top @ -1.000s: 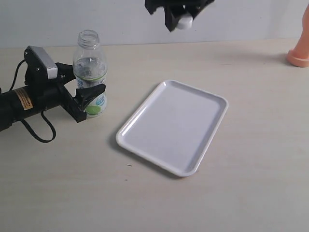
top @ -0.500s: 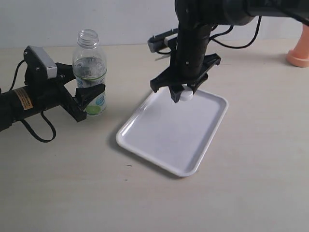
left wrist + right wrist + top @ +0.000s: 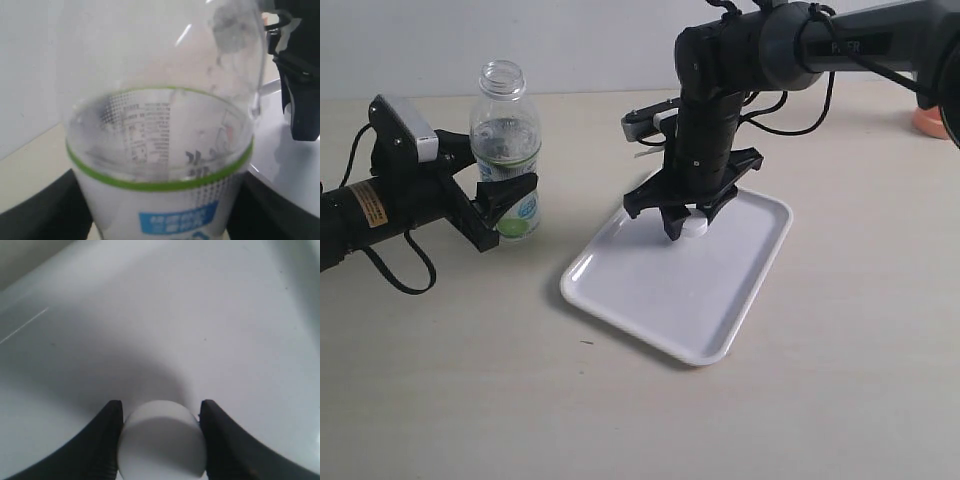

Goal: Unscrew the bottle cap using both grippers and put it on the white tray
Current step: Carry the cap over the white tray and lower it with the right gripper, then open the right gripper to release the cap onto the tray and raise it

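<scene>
**Item 1.** Right pincer [image 3: 687,229], black, two-fingered, pointing down from a dark arm in the upper centre of the exterior frame. It is clamped on the small round white plastic bottle cap [image 3: 697,228], with one finger on each opposite side of the rim.

**Item 2.** Bottle cap, a low disc. It is held at or just above the upper part of the flat glossy white rectangular plastic tray [image 3: 665,295]. The right wrist view shows shadow beneath the cap, so contact with the white tray cannot be confirmed.
- Handling, judged: very light and rigid, with a smooth top and side walls that take a grip.
- Best hold: across the rim, as now.
- On a glossy surface it is likely to slide or roll if let go from any height or at a tilt.

**Item 3.** White tray, with a low raised rim and rounded corners, lying diagonally across the centre of the frame on the pale beige tabletop [image 3: 820,390].

**Item 4.** Small clear plastic bottle [image 3: 505,140] with a white, blue and green label, left of the tray and apart from it. It stands upright with its neck open.
- Handling, judged: thin-walled and light, so it would tip easily if unsupported.

**Item 5.** Left pincer [image 3: 506,208], black, carrying a grey camera block and a yellow sticker, at the left edge of the frame. It is closed around the bottle at label height, a finger on each side.
</scene>
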You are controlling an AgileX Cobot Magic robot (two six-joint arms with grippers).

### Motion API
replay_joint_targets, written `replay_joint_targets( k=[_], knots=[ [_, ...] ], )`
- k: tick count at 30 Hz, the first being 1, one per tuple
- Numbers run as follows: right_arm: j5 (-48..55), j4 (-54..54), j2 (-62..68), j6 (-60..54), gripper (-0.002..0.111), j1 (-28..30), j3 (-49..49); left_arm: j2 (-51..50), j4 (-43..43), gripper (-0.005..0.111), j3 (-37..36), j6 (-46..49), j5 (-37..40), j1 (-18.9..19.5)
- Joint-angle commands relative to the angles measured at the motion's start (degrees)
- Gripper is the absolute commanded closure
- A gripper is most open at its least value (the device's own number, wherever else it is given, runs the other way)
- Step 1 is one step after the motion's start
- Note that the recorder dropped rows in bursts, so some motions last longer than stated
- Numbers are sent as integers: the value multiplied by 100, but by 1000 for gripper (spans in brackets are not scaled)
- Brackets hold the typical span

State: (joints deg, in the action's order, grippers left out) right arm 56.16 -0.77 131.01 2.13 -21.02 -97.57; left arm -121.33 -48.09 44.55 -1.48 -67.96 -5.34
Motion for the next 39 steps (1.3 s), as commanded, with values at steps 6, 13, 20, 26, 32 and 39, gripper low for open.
replay_joint_targets(
  k=[6, 13, 20, 26, 32, 39],
  knots=[
    [-46, -37, 28, -75, 108, 17, 17, 41, 53, 56, 11, -21, 10, -10],
    [-44, -37, 104, -75, 105, 17, 17, 41, 53, 56, 11, -21, 10, -10],
    [-44, -37, 185, -75, 81, 17, 17, 41, 53, 56, 11, -21, 10, -10],
    [-22, -37, 151, -75, 54, 17, 6, 41, 53, 56, 11, -21, 10, -10],
    [129, -37, 21, -75, 35, 17, 6, 41, 53, 56, 11, -21, 10, -10],
    [682, 77, -576, -466, 35, 17, 6, 41, 53, 56, 11, -85, 21, -10]
  ],
)
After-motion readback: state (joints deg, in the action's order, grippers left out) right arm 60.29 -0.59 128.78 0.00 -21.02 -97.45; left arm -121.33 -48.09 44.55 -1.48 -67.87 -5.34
